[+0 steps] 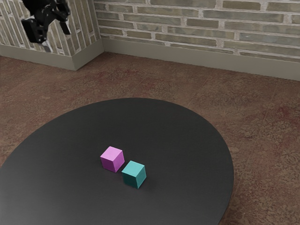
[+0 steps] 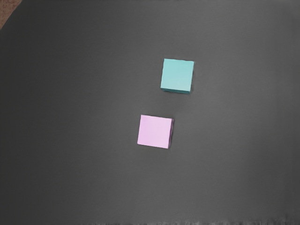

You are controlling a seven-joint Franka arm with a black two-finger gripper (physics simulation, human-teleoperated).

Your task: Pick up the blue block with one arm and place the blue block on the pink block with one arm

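A blue-green block point(image 1: 134, 174) sits on the round black table point(image 1: 61, 154), near its front. Close beside it, toward the exterior view's left and slightly farther back, rests a pink block point(image 1: 112, 158); a narrow gap separates the two. My gripper point(image 1: 58, 41) hangs high above the floor in the upper left of the exterior view, far from both blocks. It is open and holds nothing. From above, the wrist view shows the blue block point(image 2: 177, 75) and the pink block point(image 2: 155, 131) lying apart on the table top point(image 2: 70, 117).
The table stands on a brown floor point(image 1: 243, 108). A brick wall point(image 1: 197, 28) runs along the back. A patch of floor point(image 2: 7, 11) shows past the table's rim in the wrist view.
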